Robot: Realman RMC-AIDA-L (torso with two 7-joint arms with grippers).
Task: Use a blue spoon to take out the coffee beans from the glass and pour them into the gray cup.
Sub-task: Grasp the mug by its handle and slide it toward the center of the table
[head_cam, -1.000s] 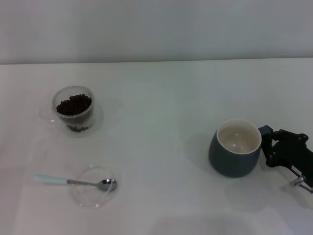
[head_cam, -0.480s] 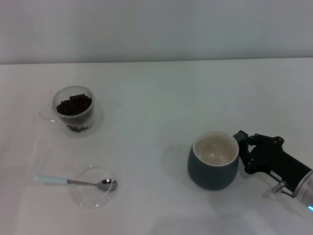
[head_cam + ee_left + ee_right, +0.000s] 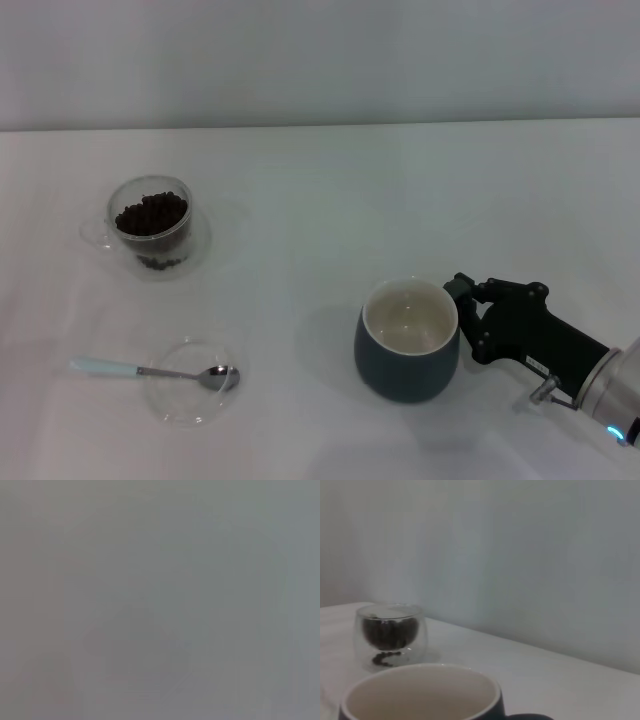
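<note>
The jaws of the right gripper (image 3: 466, 318) clench the handle side of the gray cup (image 3: 407, 340), which stands upright on the table (image 3: 330, 200). Far to the cup's left lies the blue spoon (image 3: 150, 371), its bowl in a clear dish (image 3: 190, 381). Behind the spoon stands the glass (image 3: 152, 222) holding coffee beans (image 3: 151, 213).

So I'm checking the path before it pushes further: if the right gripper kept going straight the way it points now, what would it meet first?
The right gripper points toward the robot's left and is already at the gray cup, at its handle side, so the cup comes first. Beyond it, the line runs roughly toward the blue spoon, though depth is unclear.
</note>
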